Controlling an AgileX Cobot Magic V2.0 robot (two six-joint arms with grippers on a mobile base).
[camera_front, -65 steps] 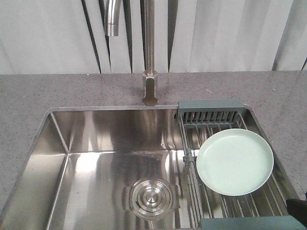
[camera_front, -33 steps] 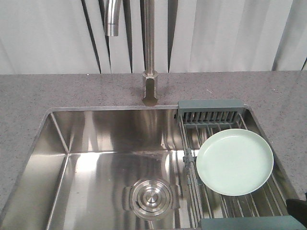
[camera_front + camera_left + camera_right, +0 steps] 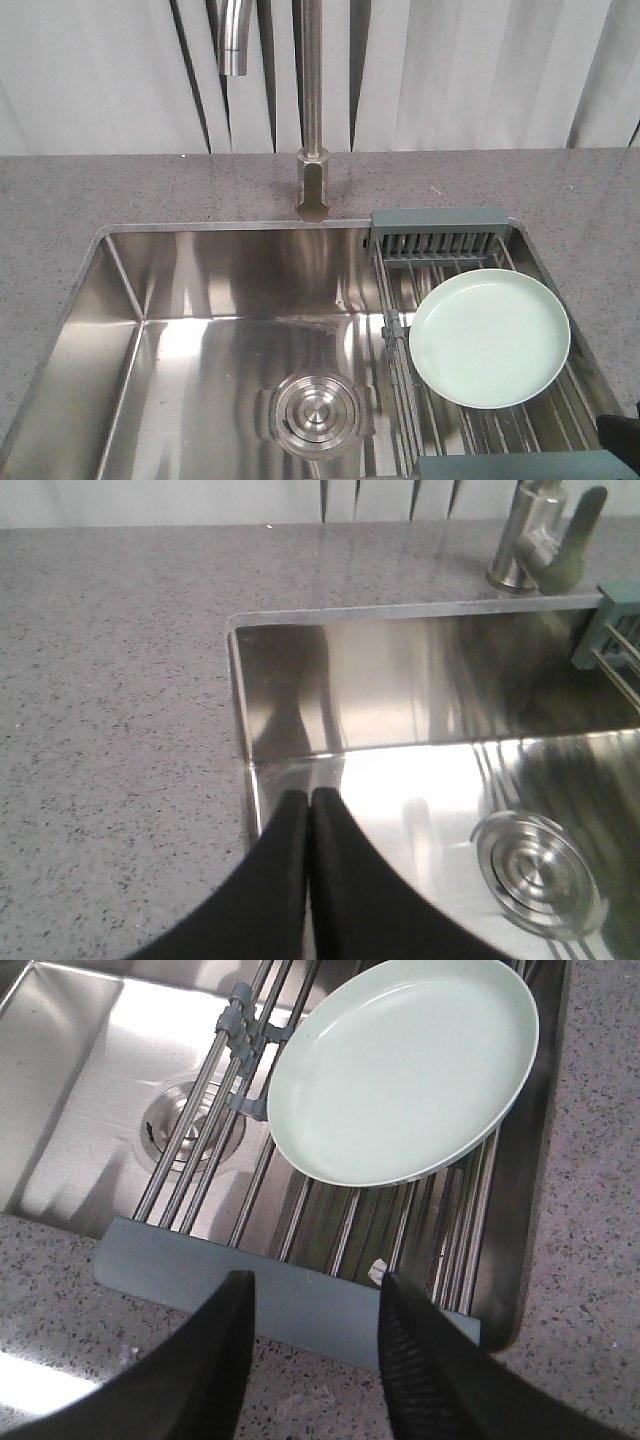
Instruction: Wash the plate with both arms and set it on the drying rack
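Note:
The pale mint-green plate (image 3: 490,338) lies face up on the wire bars of the drying rack (image 3: 440,222), which spans the right end of the sink. In the right wrist view the plate (image 3: 405,1065) sits beyond my right gripper (image 3: 315,1285). That gripper is open and empty, and hovers over the rack's near grey-teal end (image 3: 290,1305) and the counter. My left gripper (image 3: 308,795) is shut with nothing between its fingers. It hangs over the sink's left rim, far from the plate. Only a dark bit of the right arm (image 3: 620,442) shows in the front view.
The steel sink basin (image 3: 200,340) has a round drain (image 3: 315,410) in its floor. A tall faucet (image 3: 312,100) rises behind it, with its spout (image 3: 233,40) to the left. Speckled grey counter (image 3: 60,200) surrounds the basin.

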